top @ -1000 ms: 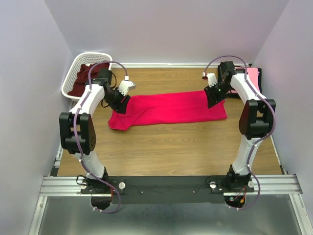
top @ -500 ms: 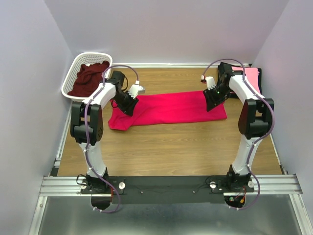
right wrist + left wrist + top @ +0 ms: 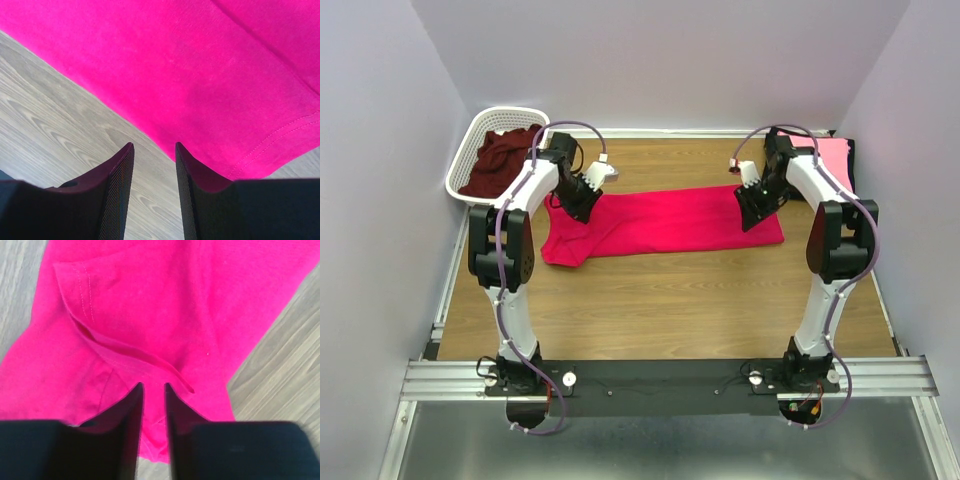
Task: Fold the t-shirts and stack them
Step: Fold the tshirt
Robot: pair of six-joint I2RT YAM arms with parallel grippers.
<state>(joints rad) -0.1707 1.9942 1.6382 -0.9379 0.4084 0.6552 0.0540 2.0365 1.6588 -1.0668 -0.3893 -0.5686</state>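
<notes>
Red shirt [image 3: 665, 222]: soft crimson knit, stitched hems, folded into a long strip across the woodgrain desk [image 3: 670, 300].
Left pincer [image 3: 152, 387]: yours, over the bunched sleeve end, jaws a narrow slit apart.
Right pincer [image 3: 155, 146]: yours, jaws parted wider, at the hemmed edge.

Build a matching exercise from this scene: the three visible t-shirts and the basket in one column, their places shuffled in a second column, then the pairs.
Column one:
1. crimson t-shirt
2. maroon t-shirt
3. pink t-shirt
4. white basket

Column two:
A. at the far right corner of the table
B. at the far left corner of the table
C. spread across the middle of the table
D. lying inside the basket

Pairs: 1-C, 2-D, 3-A, 4-B
</notes>
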